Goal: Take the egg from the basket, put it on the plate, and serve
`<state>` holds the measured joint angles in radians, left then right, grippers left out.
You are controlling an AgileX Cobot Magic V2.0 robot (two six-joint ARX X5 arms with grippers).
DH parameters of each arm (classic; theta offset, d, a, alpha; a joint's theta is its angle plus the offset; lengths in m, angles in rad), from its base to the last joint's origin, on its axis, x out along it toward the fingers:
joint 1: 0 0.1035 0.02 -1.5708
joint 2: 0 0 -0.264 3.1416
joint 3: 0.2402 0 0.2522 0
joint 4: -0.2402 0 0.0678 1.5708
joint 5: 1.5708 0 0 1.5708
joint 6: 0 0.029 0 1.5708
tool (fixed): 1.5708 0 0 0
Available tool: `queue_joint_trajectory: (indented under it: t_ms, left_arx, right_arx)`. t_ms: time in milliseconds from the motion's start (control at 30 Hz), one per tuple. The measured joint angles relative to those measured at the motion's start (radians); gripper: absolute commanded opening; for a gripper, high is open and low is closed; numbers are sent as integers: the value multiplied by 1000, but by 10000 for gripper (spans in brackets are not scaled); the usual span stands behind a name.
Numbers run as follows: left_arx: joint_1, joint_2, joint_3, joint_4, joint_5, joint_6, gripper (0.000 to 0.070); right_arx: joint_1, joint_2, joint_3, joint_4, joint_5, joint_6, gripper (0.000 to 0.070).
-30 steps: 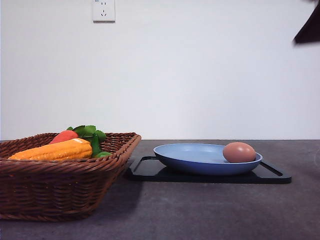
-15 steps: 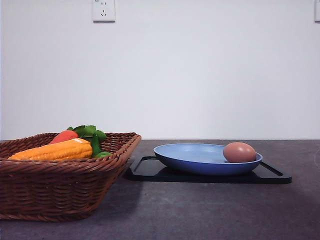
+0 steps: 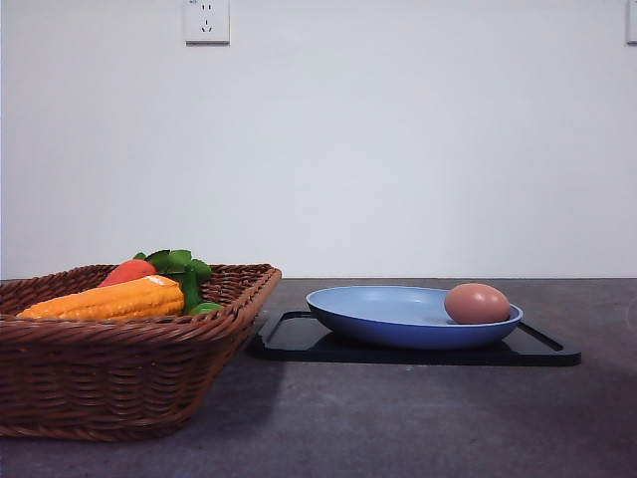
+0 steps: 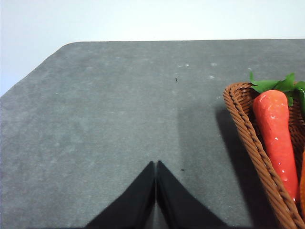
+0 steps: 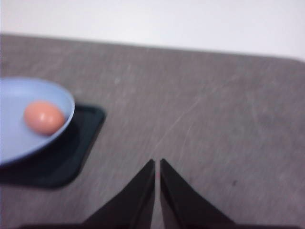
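Since the smooth brown-tan oval egg (image 3: 476,303) already lies in the round light-blue plate (image 3: 388,317), at its 3 o'clock side against the rim in the front view, the step in hand looks like the serving. The plate sits on a flat black rectangular tray (image 3: 299,339), just beside the dark brown woven wicker basket (image 3: 119,373) at its 9 o'clock. The left gripper (image 4: 156,164) and right gripper (image 5: 157,162) have jaws pressed together, empty, over bare grey bench (image 3: 418,418). To serve well, I judge, any move should keep the plate level and slow, lest the egg roll over the shallow rim.
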<state>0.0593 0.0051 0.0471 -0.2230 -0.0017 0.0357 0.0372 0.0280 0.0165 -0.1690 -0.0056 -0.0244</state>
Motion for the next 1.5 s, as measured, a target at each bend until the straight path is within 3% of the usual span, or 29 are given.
queue_joint_trajectory:
  t_ms: [367, 1500]
  left_arx:
    - [0, 0, 0, 0, 0, 0, 0]
    - [0, 0, 0, 0, 0, 0, 0]
  right_arx:
    - [-5, -24, -1, 2, -18, 66, 0]
    - [-5, -24, -1, 2, -18, 74, 0]
